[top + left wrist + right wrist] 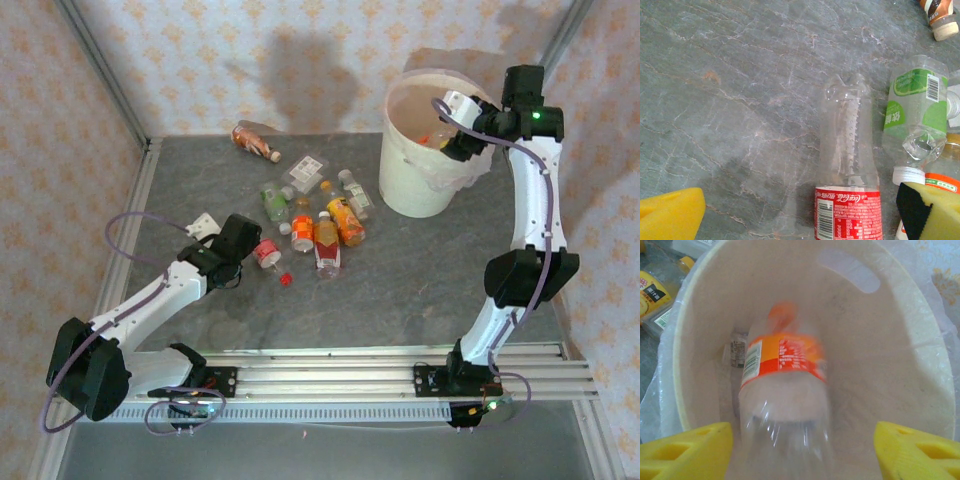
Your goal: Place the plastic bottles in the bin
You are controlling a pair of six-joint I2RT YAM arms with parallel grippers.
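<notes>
right claw [803, 442] over bin [920, 355] mouth, jaws apart

The left arm [150, 300] stretches low from its base at the near left toward the middle of the table. Its left end effector [801, 217] points downward with its yellow fingers [670, 215] spread wide, gripping nothing. The right arm [535, 200] rises from its base at the near right, bends at the elbow and reaches to the far right, where the wrist turns left and down; the right end effector [802, 452] has its fingers well apart, clamped on nothing.
</notes>
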